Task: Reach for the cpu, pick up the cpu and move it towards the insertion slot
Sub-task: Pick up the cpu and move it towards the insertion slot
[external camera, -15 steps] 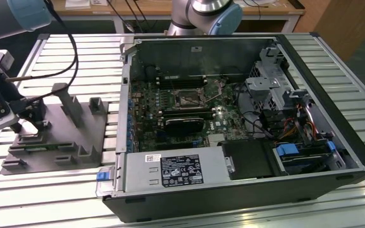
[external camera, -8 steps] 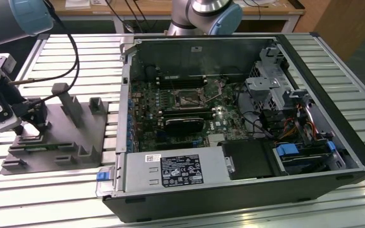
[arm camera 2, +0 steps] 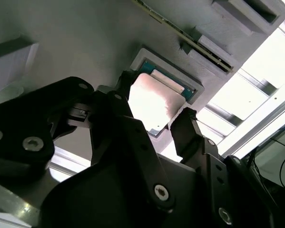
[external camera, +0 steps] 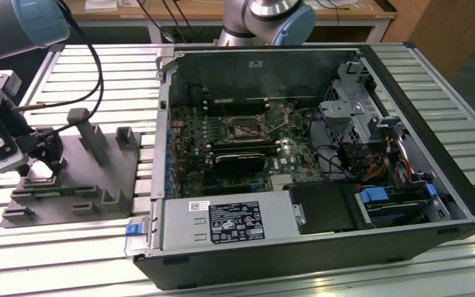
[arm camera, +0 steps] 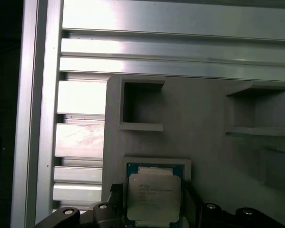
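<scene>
The cpu (arm camera: 154, 195) is a small square chip with a silvery top (arm camera 2: 152, 100) and a green edge. It lies at a pale-rimmed square recess of the grey fixture block (external camera: 81, 185) at the exterior view's left. My gripper (external camera: 39, 173) hangs over that block. In both wrist views its black fingers (arm camera 2: 184, 124) stand just off two opposite sides of the chip, so the gripper (arm camera 2: 154, 102) is still open around it. The insertion slot (external camera: 243, 129), a shiny square frame with a dark centre, sits on the motherboard inside the open computer case, well to the exterior view's right of the gripper.
The open computer case (external camera: 320, 235) lies on a slatted metal table (external camera: 435, 74). Upright posts (external camera: 85, 133) rise from the fixture block close to the gripper. A cable (external camera: 97, 80) runs along my arm. A second arm's base (external camera: 266, 18) stands behind the case.
</scene>
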You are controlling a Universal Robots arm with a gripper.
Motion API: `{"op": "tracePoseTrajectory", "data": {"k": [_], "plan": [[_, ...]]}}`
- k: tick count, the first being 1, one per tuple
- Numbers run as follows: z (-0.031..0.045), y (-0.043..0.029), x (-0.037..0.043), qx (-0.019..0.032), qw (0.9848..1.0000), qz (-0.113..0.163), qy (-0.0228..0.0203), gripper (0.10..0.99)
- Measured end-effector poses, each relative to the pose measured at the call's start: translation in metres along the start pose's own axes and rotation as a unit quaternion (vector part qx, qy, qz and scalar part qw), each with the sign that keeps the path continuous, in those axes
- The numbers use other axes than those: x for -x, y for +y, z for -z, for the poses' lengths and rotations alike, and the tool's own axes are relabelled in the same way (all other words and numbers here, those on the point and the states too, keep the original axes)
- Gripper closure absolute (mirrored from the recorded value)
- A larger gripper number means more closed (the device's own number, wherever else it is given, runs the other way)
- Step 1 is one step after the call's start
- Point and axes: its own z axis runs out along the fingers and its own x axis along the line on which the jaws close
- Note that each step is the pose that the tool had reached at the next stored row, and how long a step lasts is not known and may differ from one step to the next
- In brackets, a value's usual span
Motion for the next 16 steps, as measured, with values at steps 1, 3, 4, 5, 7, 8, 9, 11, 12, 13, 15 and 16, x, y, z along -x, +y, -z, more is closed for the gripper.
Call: {"op": "tracePoseTrajectory", "data": {"k": [1,3,4,5,7,8,9,11,12,13,15,16], "plan": [[0.0,0.0,0.0,0.0,1.0,0.0,0.0,0.475],[-0.0003,0.0,0.0,0.0,1.0,0.0,0.0,0.475],[-0.0012,0.0,0.0,0.0001,1.0,0.0,-0.0002,0.475],[-0.002,0.0,0.0,0.0001,1.0,0.0,-0.0001,0.475],[-0.0023,-0.0001,0.0,0.0,1.0,0.0,0.0001,0.475],[-0.0023,-0.0001,-0.0001,-0.0001,1.0,0.0,0.0001,0.475],[-0.0023,-0.0001,-0.0001,0.0,1.0,0.0,0.0001,0.475],[-0.0024,-0.0001,0.0,0.0,1.0,0.0,0.0,0.475],[-0.0024,-0.0001,0.0,0.0,1.0,0.0,0.0,0.475],[-0.0024,-0.0001,0.0,0.0,1.0,0.0,0.0,0.475],[-0.0024,-0.0001,-0.0001,0.0,1.0,0.0,0.0001,0.486],[-0.0024,-0.0001,0.0,-0.0001,1.0,0.0,0.0001,0.545]]}}
